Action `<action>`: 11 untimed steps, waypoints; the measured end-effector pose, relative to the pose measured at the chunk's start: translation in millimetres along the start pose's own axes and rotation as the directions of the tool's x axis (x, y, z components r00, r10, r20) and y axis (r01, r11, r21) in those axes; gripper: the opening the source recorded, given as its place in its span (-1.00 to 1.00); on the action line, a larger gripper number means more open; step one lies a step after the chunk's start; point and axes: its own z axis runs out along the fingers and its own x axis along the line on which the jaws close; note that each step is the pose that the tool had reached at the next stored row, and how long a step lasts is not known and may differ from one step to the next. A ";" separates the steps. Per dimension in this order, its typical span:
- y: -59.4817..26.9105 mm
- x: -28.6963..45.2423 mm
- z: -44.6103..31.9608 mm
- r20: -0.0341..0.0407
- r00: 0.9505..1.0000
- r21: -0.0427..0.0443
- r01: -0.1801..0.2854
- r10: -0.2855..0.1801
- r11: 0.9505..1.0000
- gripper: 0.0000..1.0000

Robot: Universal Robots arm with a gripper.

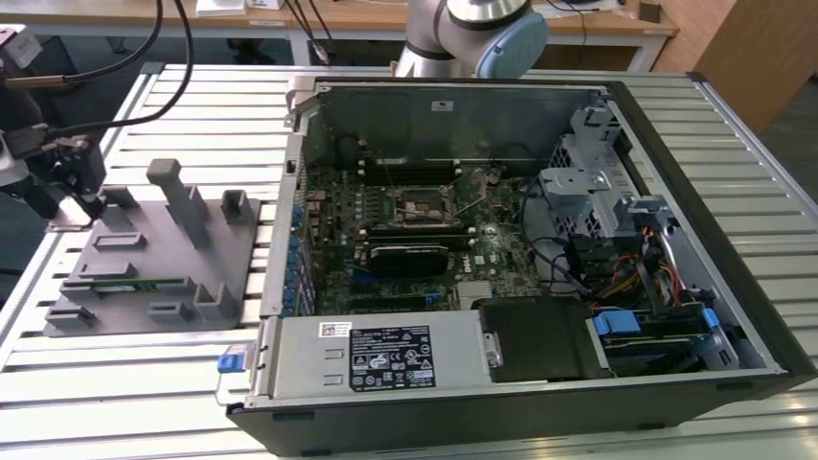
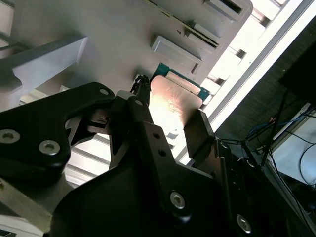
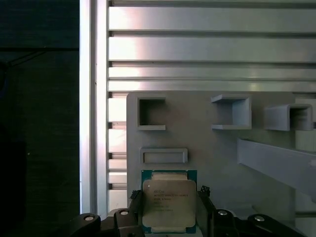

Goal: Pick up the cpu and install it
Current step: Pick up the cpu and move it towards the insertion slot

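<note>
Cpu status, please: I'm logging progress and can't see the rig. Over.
Gripper astride the cpu, at the gray fixture tray. Cpu not yet in the motherboard socket. Nothing seen in the way.

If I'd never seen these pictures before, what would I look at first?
Probably the big black computer case lying open on the slatted metal table in the exterior view, its green circuit board showing inside. Then, in the first wrist view, the silvery square cpu chip with a green rim, right at the tip of the black tool, with a grey plastic tray of little pockets behind it.
</note>
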 end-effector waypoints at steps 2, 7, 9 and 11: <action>0.1 0.0 -1.1 0.000 1.000 0.000 0.000 0.000 1.000 0.05; 0.2 -0.1 -4.1 0.000 1.000 0.000 0.000 0.000 1.000 0.05; 0.2 -0.1 -5.3 0.000 1.000 0.000 0.000 0.000 1.000 0.05; 0.2 -0.1 -6.5 0.000 1.000 0.000 0.000 0.000 1.000 0.05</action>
